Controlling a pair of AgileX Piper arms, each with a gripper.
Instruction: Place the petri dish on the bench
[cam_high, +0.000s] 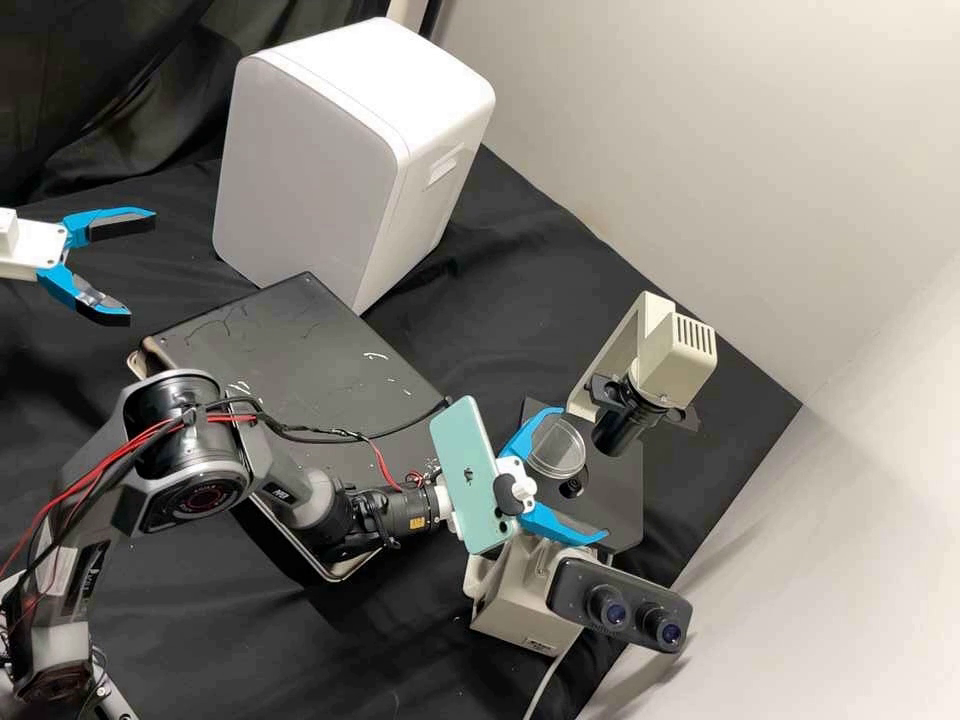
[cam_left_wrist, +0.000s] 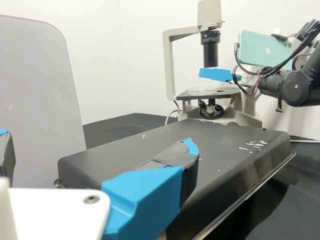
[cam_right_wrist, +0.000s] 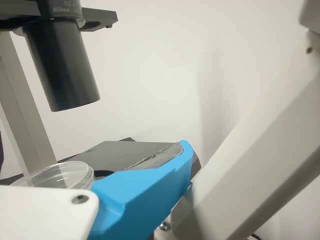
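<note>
One clear round petri dish (cam_high: 555, 447) lies on the black microscope stage (cam_high: 612, 502), between the right gripper's (cam_high: 578, 475) two spread fingers; the left gripper (cam_high: 118, 265) is spread too.

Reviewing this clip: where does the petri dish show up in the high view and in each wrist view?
High view: the petri dish lies on the microscope stage, right of centre.
Left wrist view: the dish is far off on that stage, beyond the black case.
Right wrist view: the dish is close by, at the stage's near side.
Shared landmark: the dark lens tube above the dish.
</note>
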